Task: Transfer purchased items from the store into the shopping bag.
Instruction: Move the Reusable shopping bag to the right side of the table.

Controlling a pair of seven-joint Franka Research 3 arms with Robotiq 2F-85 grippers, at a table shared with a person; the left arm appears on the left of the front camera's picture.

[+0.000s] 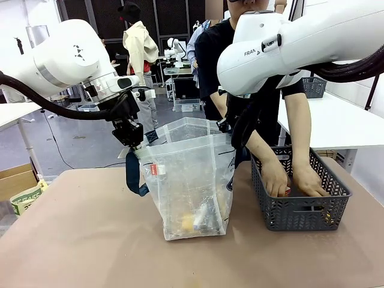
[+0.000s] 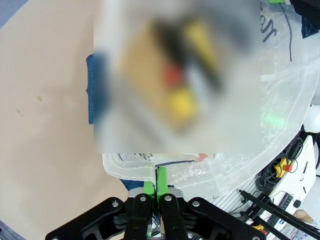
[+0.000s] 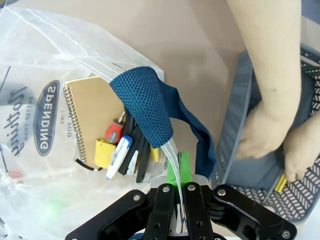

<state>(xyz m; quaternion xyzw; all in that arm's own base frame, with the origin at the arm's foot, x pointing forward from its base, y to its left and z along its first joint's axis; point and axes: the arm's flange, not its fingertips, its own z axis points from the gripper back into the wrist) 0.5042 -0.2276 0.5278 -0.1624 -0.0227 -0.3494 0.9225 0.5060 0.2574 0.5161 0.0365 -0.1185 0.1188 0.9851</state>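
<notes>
My left gripper (image 1: 134, 144) is clamped shut on the rim of the shopping bag (image 1: 192, 180) at its upper left corner in the front view. In my left wrist view, the green pads of that gripper (image 2: 156, 182) pinch a fold of the clear plastic. My right gripper (image 1: 239, 139) is also closed, on the opposite edge of the bag. The right wrist view shows it (image 3: 178, 172) gripping the plastic just beneath the navy strap (image 3: 145, 105). Between the two grips the bag's mouth is held open, and it stands upright at the middle of the table (image 1: 78, 240). Several items already lie at the bottom, among them a brown spiral notebook (image 3: 92, 110), a yellow packet (image 3: 105, 152) and a white and blue tube (image 3: 119, 150), so I judge the job partly done. The basket (image 1: 300, 213) sits just beside the bag, at the lower right of the front view. Both the person's hands (image 1: 275, 177) are down inside the basket, apparently picking out more. A small yellow thing (image 3: 280, 183) shows near its wall, so some goods remain, though how many I cannot tell. My right arm crosses low above the gap between bag and basket, which may crowd the person's reach. A cardboard box (image 1: 15, 180) stands off the table's left edge, out of the way.
</notes>
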